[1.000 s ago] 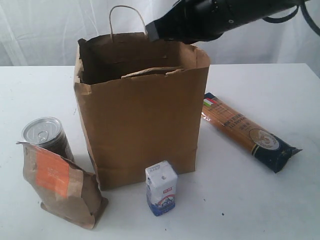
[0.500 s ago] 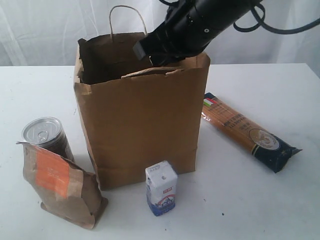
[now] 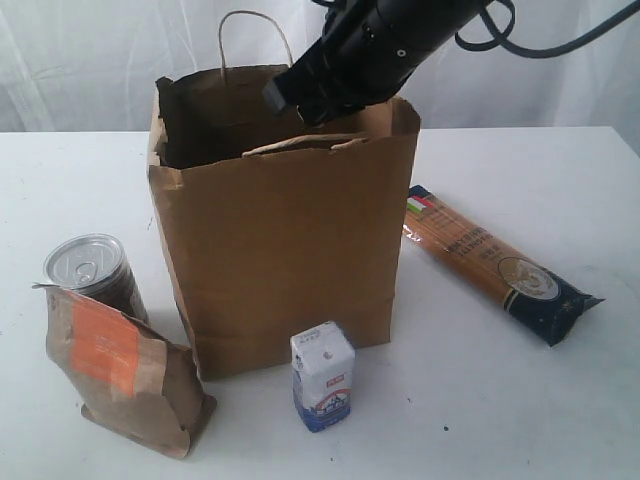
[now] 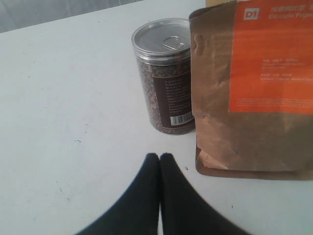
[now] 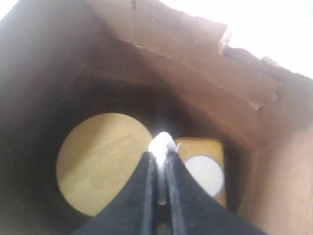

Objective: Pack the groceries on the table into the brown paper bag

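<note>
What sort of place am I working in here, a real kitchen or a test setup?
Probably a staged test bench, not a kitchen: a plain white table, a white curtain backdrop, and a spaghetti packet and can set out around a brown paper bag.

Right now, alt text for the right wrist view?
Looking down into the brown paper bag, the closed hand hangs above two items on the bottom: a round tan lid and a yellow jar with a white cap.
</note>
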`<action>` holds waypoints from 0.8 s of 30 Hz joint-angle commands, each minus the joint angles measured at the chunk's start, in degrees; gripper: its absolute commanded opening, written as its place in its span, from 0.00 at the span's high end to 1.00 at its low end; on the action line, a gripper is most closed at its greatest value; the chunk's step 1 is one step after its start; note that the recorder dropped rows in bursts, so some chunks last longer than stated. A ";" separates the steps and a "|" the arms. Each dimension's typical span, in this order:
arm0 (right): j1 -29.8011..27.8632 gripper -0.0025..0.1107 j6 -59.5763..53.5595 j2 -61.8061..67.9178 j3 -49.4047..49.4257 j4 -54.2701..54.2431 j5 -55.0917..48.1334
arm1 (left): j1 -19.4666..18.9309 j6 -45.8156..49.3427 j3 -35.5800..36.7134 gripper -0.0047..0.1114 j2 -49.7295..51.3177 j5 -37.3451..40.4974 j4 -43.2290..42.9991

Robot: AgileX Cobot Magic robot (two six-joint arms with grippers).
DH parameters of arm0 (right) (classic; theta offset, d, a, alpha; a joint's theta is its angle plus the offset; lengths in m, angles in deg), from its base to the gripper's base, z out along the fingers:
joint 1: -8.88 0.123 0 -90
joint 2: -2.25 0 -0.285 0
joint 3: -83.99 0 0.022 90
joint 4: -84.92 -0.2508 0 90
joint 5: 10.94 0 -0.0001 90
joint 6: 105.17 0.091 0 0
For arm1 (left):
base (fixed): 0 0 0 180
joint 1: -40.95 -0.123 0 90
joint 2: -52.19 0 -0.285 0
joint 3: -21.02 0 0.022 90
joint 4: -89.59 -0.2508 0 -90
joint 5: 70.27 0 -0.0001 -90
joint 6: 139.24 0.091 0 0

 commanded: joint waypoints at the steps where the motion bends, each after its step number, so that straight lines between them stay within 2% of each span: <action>1: 0.13 0.98 -0.21 0.87 -0.40 0.33 -0.71 | -0.23 0.00 0.20 0.96 -0.24 -0.09 0.17; 4: 0.13 0.94 -0.21 0.98 -0.40 0.45 -0.35 | -0.23 0.00 0.20 0.96 -0.24 -0.09 0.17; 7: 0.13 0.84 -0.21 0.98 -0.53 0.46 -0.33 | -0.23 0.00 0.20 0.96 -0.24 -0.09 0.17; 11: 0.13 0.56 -1.29 0.98 -0.53 0.46 -0.33 | -0.23 0.00 0.20 0.96 -0.24 -0.09 0.17; 14: 0.13 0.44 -1.29 0.98 -0.53 0.46 -0.33 | -0.23 0.00 0.20 0.96 -0.24 -0.09 0.17; 24: 0.13 0.44 -1.29 -5.03 -0.53 -0.21 4.47 | -0.23 0.00 0.20 0.96 -0.24 -0.09 0.17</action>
